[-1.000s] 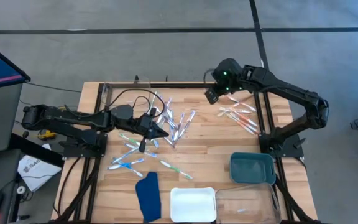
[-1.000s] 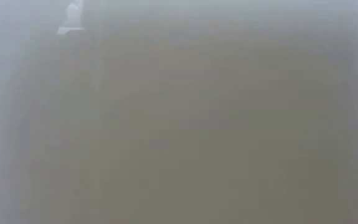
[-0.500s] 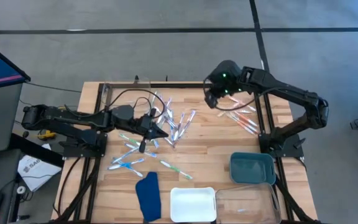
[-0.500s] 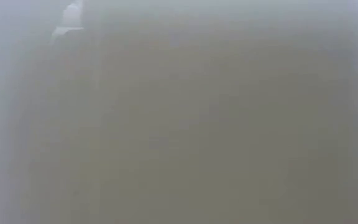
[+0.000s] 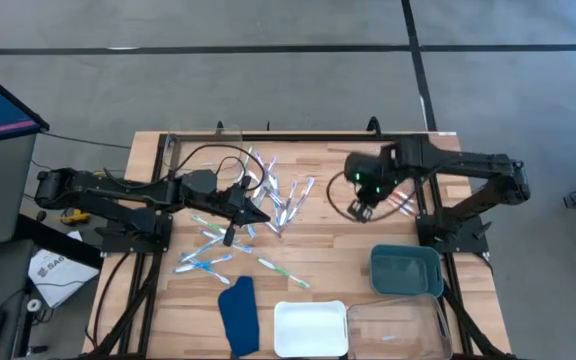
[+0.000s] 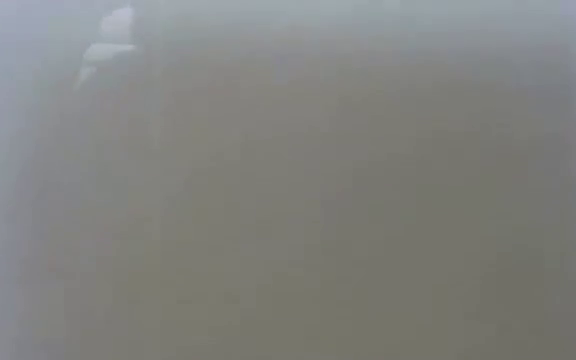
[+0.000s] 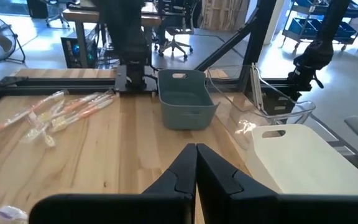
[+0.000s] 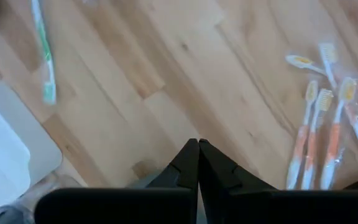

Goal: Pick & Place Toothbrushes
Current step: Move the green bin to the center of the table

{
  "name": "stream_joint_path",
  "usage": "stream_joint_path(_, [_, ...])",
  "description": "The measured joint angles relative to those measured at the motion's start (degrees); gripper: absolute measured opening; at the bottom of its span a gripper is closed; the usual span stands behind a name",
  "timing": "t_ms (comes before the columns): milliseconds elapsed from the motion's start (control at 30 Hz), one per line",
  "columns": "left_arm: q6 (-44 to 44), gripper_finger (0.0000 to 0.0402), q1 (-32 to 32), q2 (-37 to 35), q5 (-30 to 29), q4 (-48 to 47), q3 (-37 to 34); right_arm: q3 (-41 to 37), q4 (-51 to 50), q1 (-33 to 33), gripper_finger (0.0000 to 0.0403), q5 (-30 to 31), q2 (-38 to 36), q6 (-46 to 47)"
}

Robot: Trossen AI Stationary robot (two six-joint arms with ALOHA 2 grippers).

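right end effector [image 5: 360, 212] clenched, empty | over bare wooden table [image 5: 328, 250] | beside pale-handled orange plastic toothbrushes [image 8: 319, 140], moving past them

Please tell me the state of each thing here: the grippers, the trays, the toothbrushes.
Left gripper: jaws shut, empty.
Right gripper: jaws shut, empty.
Orange toothbrushes: loose on table.
Green toothbrush: alone on table.
Teal bin: upright, looks empty.
White tray: looks empty.
Clear trays: contents unclear.

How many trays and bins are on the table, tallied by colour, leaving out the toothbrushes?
Teal bin: 1
White tray: 1
Clear trays: 2
Total: 4
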Motion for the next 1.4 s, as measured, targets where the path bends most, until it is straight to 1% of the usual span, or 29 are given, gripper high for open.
stream_joint_path(200, [-0.8, 0.0002, -0.1, 0.0, 0.0, -0.6, 0.0, 0.0, -1.1, 12.7, 0.0000, 7.8, 0.0, 8.4])
stream_joint_path(300, [-0.8, 0.0002, -0.1, 0.0, 0.0, -1.0, 0.0, 0.0, -2.5, 18.4, 0.0000, 13.6, 0.0, 15.4])
stream_joint_path(400, [-0.9, 0.0002, -0.1, 0.0, 0.0, -1.1, 0.0, 0.0, -6.0, 23.8, 0.0000, 18.6, 0.0, 23.2])
stream_joint_path(500, [-1.1, 0.0002, -0.1, 0.0, 0.0, -1.1, 0.0, -0.7, -8.9, 28.6, 0.0000, 20.2, -0.1, 30.7])
stream_joint_path(633, [-1.1, 0.0002, -0.1, 0.0, 0.0, -1.0, 0.0, -3.2, -10.1, 34.5, 0.0000, 19.9, -0.1, 37.7])
stream_joint_path(767, [-1.1, 0.0002, -0.1, 0.0, 0.0, -0.9, 0.0, -5.5, -9.6, 40.0, 0.0000, 18.2, -0.1, 43.4])
stream_joint_path(933, [-1.1, 0.0002, -0.1, 0.0, 0.0, -0.5, 0.0, -9.8, -9.4, 45.3, 0.0000, 17.5, -0.1, 54.5])
stream_joint_path(1033, [-1.1, 0.0002, -0.1, 0.0, 0.0, -0.1, 0.0, -13.3, -6.8, 48.6, 0.0000, 15.0, -0.1, 59.2])
stream_joint_path(1167, [-1.1, 0.0002, -0.1, 0.0, 0.0, 0.0, 0.0, -18.5, 1.5, 50.9, 0.0000, 10.5, -0.1, 61.7])
stream_joint_path(1267, [-1.2, 0.0002, -0.1, 0.0, 0.0, 0.0, 0.0, -22.1, 7.2, 51.2, 0.0000, 9.1, 0.0, 62.5])
stream_joint_path(1333, [-1.3, 0.0002, -0.1, 0.0, 0.0, 0.2, 0.0, -24.1, 8.9, 51.2, 0.0000, 8.7, 0.0, 63.0])
stream_joint_path(1400, [-2.1, 0.0002, -0.1, 0.0, 0.0, 0.2, 0.0, -25.7, 8.5, 50.8, 0.0000, 8.6, 0.0, 63.6])
